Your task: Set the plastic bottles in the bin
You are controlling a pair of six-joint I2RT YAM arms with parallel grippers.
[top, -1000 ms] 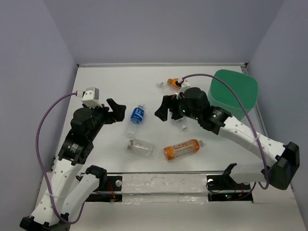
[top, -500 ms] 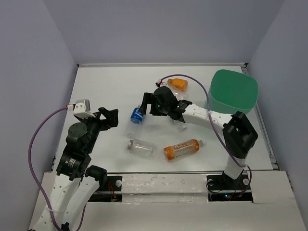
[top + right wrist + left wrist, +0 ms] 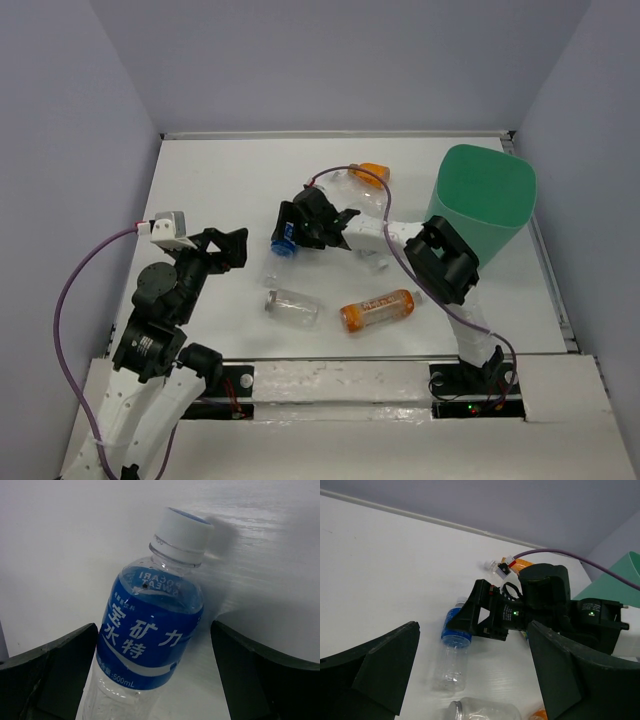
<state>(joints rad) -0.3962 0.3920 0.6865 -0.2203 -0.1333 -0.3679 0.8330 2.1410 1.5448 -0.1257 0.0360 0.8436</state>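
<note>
A clear bottle with a blue label (image 3: pixel 283 244) lies on the white table left of centre. My right gripper (image 3: pixel 297 222) is open and low over its cap end. In the right wrist view the blue-label bottle (image 3: pixel 150 630) lies between the spread fingers (image 3: pixel 50 670) of the right gripper (image 3: pixel 154 645), with a gap on the right side. My left gripper (image 3: pixel 233 247) is open and empty, just left of that bottle; the left wrist view shows the left gripper (image 3: pixel 474 640) facing the bottle (image 3: pixel 451 652). The mint-green bin (image 3: pixel 485 195) stands at the far right.
An orange-label bottle (image 3: pixel 378 310) and a clear bottle (image 3: pixel 292 306) lie near the front. A small orange bottle (image 3: pixel 370 173) lies at the back, by the purple cable. Another clear bottle (image 3: pixel 375 262) lies partly under the right arm. Grey walls enclose the table.
My right arm has reached left from the middle of the table to the blue-label bottle. My left arm has drawn back a little toward the near left.
</note>
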